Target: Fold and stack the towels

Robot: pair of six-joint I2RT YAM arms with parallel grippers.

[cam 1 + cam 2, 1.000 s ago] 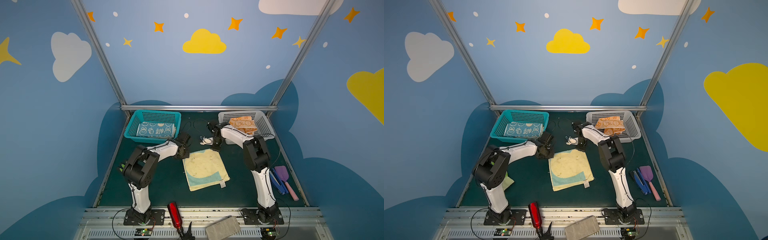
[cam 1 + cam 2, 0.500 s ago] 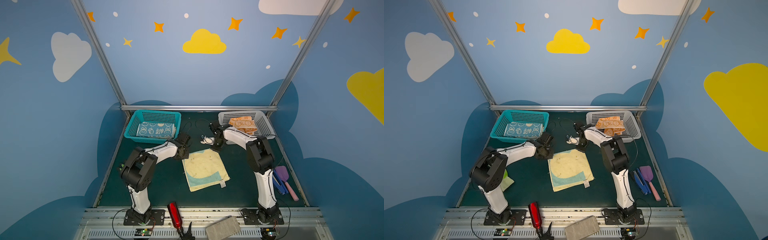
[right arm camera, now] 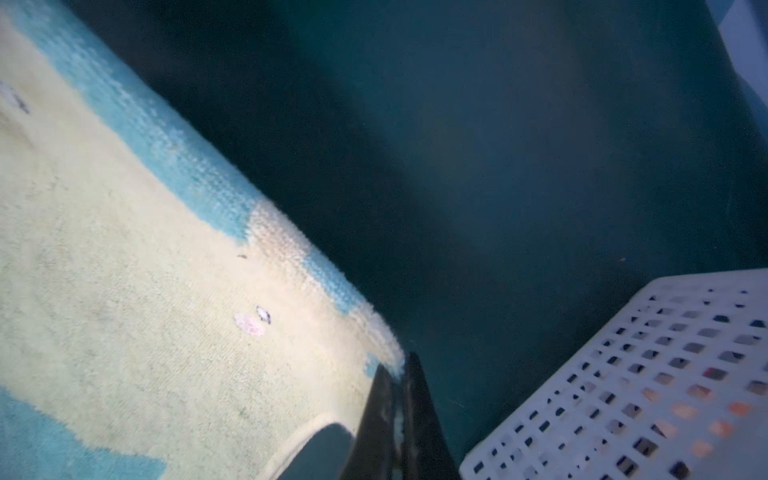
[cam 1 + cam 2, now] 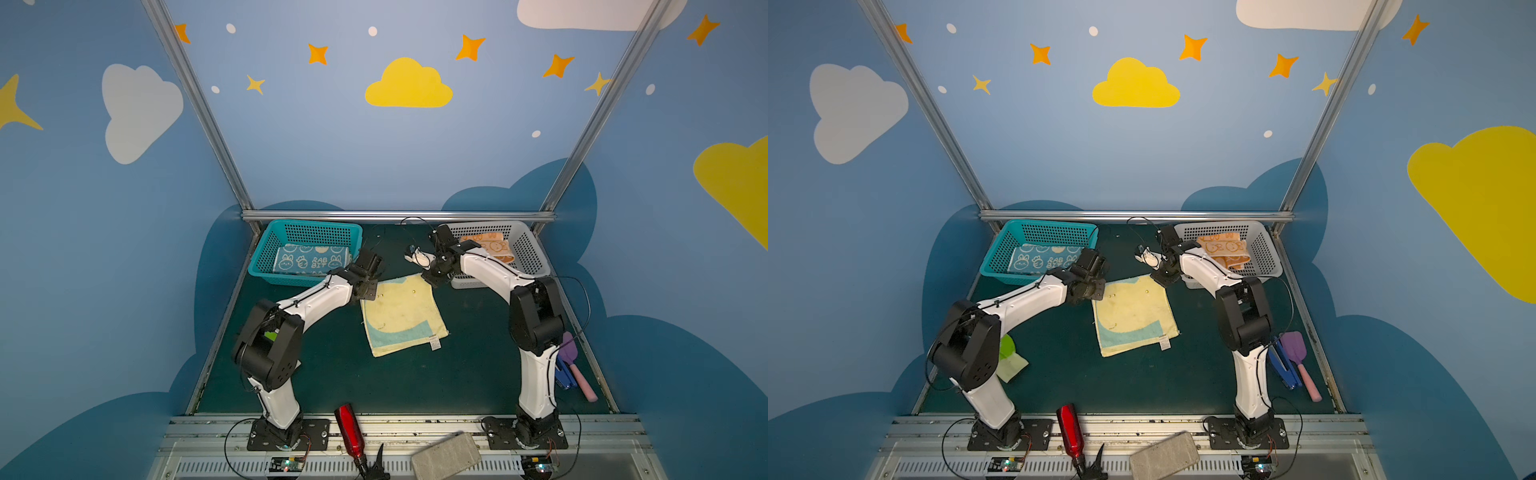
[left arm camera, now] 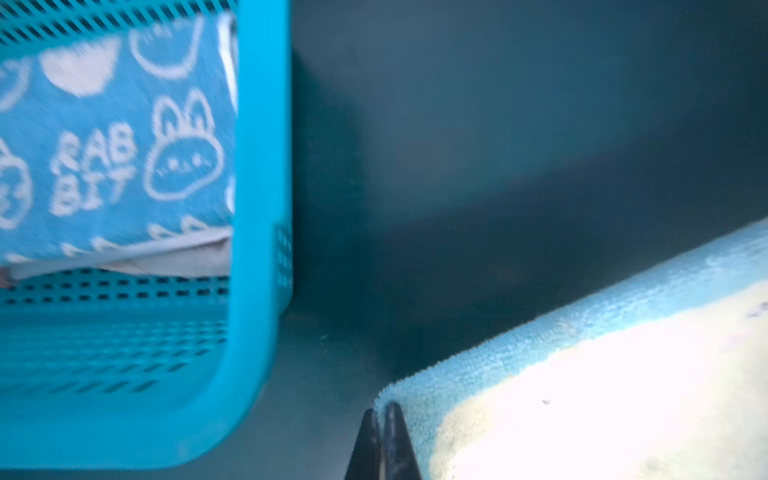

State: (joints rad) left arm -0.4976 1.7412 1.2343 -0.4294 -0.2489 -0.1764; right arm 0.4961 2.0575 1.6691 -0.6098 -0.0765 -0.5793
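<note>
In both top views the left gripper [image 4: 370, 289] is pinched tight on the far left corner of the yellow towel [image 4: 401, 318]. The right gripper [image 4: 430, 278] is pinched tight on its far right corner. From the two grippers the towel runs back toward the arm bases and lies on the green mat [image 4: 332, 374]. Bare mat shows along both side edges of the towel. Just behind the left gripper is the teal basket [image 4: 316, 226], with the blue towel [image 4: 307, 261] folded inside. Just beside the right gripper is the white basket [image 4: 534, 253], with the orange towel [image 4: 492, 246] in it.

In the left wrist view the left gripper [image 5: 380, 415] has its tips pressed together on the towel's blue-edged corner [image 5: 582, 395]. The teal basket's rim [image 5: 262, 208] stands close by. A strip of dark mat lies between the rim and the towel's edge.

In the right wrist view the right gripper [image 3: 397, 374] squeezes the towel's corner [image 3: 145, 270], with a bit of cloth between the tips. The white basket's holey wall [image 3: 623, 374] is near the tips. It does not touch the towel's edge, and open mat lies past that edge.
</note>
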